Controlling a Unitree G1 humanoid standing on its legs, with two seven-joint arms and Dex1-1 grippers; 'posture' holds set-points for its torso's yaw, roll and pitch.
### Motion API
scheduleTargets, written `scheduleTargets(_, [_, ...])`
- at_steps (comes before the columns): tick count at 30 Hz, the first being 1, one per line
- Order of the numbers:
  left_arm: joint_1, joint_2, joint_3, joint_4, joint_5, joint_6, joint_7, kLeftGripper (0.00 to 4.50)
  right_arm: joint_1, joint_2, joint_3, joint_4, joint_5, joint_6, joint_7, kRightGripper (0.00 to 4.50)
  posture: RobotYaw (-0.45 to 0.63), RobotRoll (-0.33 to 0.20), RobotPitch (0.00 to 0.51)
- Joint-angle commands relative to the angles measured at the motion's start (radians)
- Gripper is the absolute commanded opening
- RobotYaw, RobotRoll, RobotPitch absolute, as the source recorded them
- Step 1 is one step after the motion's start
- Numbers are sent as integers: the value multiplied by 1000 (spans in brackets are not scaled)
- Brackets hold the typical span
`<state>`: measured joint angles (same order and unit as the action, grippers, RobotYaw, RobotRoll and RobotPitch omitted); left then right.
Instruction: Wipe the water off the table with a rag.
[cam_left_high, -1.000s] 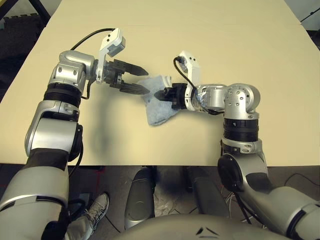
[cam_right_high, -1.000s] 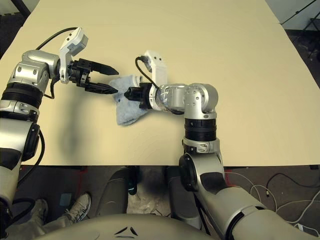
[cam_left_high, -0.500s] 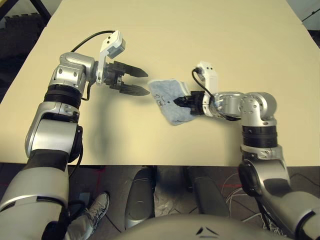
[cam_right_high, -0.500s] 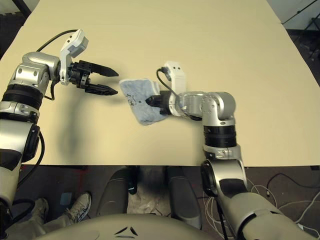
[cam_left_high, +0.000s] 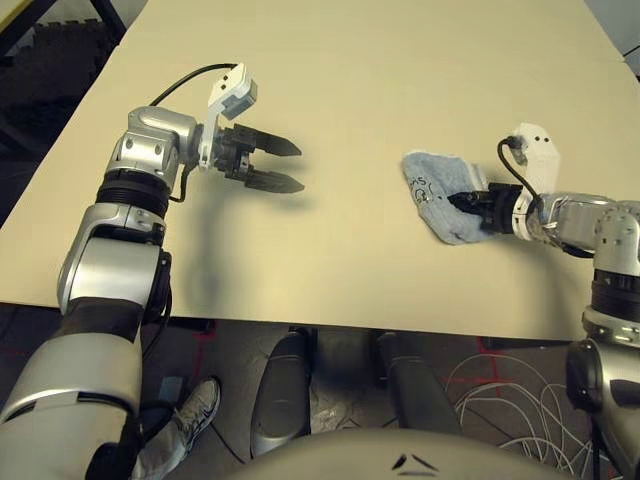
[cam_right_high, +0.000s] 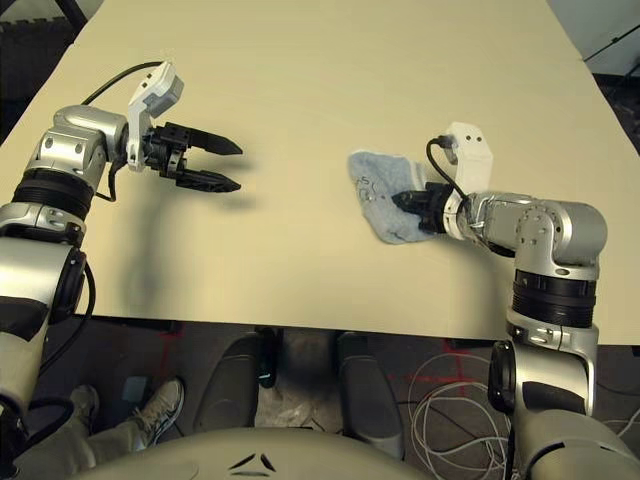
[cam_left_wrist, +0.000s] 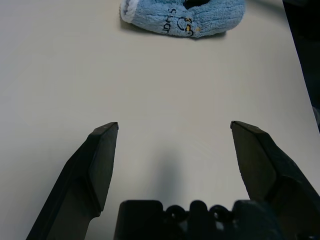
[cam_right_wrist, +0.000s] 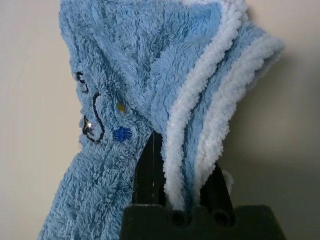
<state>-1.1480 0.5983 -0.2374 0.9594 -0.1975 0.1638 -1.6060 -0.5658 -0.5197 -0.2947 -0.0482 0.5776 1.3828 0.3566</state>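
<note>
rag (cam_left_high: 440, 195): light blue terry cloth with dark squiggle marks, bunched, lying on the desk (cam_left_high: 360, 80) toward its right near edge. a second ago it lay just beside the left tool near the desk's middle; it has since been dragged well to the right of it.

right tool (cam_right_high: 412, 203): clenched on the rag, a white-edged fold pinched between its fingers (cam_right_wrist: 149, 170).

left tool (cam_left_high: 292, 167): released, fingers spread wide, hovering above bare desk, well apart from the rag; it has stayed put.

water: no droplets can be made out on the desk.

reading: the long sweep suggests a wiping stroke across the desk's middle is done or nearly so.
</note>
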Motion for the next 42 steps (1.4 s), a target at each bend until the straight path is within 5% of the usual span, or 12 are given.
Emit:
scheduleTargets(1, [-20,-9,-2,18,17,-17,-8,4500,-36,8,-36,31,-27,-24,-38,26,-72,0,253])
scheduleTargets(9, [-27,-18,3,29,22,-24,-8,4500,-278,194,-103,26,26,-66,-111,25,-73,0,247])
scheduleTargets(16, [-33,-24,9,38,23,-29,-8,4500,-195,272,-55,-37,36,-51,-122,24,-65,0,251])
scheduleTargets(21, [-29,-19,9,34,22,-29,-8,4500,-52,212,-29,-67,27,-54,-87,24,-62,0,254])
scheduleTargets(31, [-30,-22,7,22,16,-20,-8,4500,72,-74,-10,130,-84,-205,-14,24,-67,0,263])
scheduleTargets(36, [-35,-27,9,29,20,-24,-8,4500,31,-116,11,197,-98,-258,-9,24,-72,0,256])
scheduleTargets(42, [-44,-32,12,35,22,-26,-8,4500,-151,-19,13,196,-65,-294,-24,24,-68,0,251])
